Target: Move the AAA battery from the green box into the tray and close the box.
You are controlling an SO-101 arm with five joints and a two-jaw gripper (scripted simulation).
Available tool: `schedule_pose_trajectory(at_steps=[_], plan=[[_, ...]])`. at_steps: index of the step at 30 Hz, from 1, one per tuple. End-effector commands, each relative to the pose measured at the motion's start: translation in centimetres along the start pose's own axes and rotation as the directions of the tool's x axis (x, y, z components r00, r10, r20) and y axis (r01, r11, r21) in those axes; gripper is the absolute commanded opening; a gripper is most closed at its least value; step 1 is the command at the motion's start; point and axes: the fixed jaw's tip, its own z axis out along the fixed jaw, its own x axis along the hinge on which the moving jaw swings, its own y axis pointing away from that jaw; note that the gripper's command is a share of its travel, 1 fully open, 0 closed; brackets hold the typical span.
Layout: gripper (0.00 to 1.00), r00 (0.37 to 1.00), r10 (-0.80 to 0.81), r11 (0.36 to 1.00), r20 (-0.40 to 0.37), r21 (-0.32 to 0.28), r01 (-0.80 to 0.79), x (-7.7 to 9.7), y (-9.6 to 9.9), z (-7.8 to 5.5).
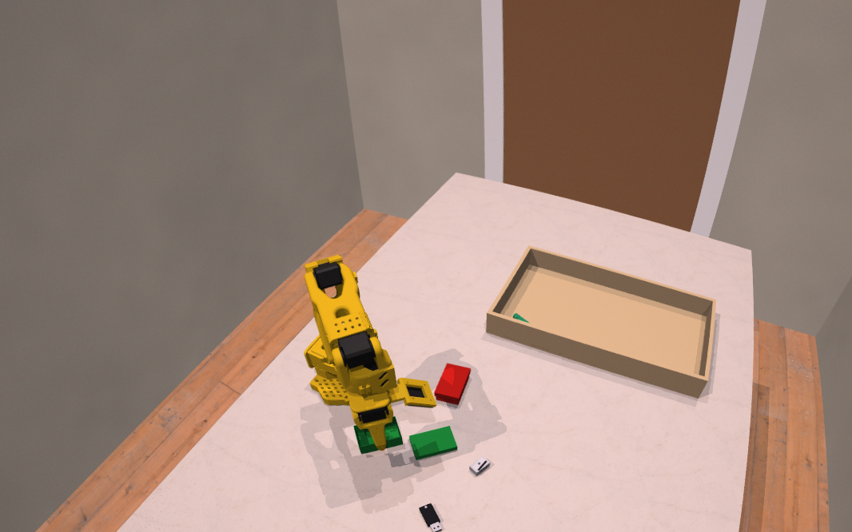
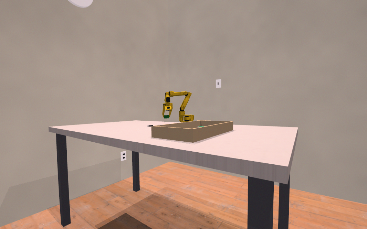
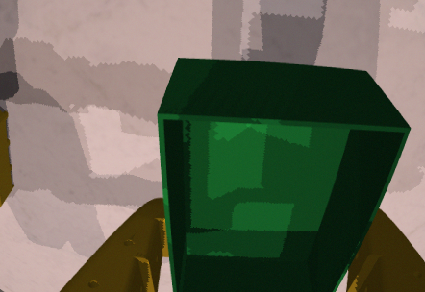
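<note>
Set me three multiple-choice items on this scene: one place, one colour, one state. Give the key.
1. Where does the small green item lie?
A) Atop the red box
B) Inside the tray
C) Beside the USB stick

2. What colour is the flat piece nearest the held box?
A) Green
B) White
C) Black

3. How is the claw?
A) Open, holding nothing
B) Out of view
C) Shut on a box

1 B: it sits within the tray's walls.
2 A: the top view shows it green.
3 C: fingers flank the box, raised off the table.
</note>
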Motion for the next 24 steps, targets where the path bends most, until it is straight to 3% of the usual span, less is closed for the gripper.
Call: schedule_pose_trajectory(at_steps=[1,24], plan=[[0.20,1.000,0.001,1.000,0.003,0.019,-0.002,0.08,-0.18,-0.13],[0.20,1.000,0.001,1.000,0.003,0.019,-0.002,0.07,-0.35,0.74]])
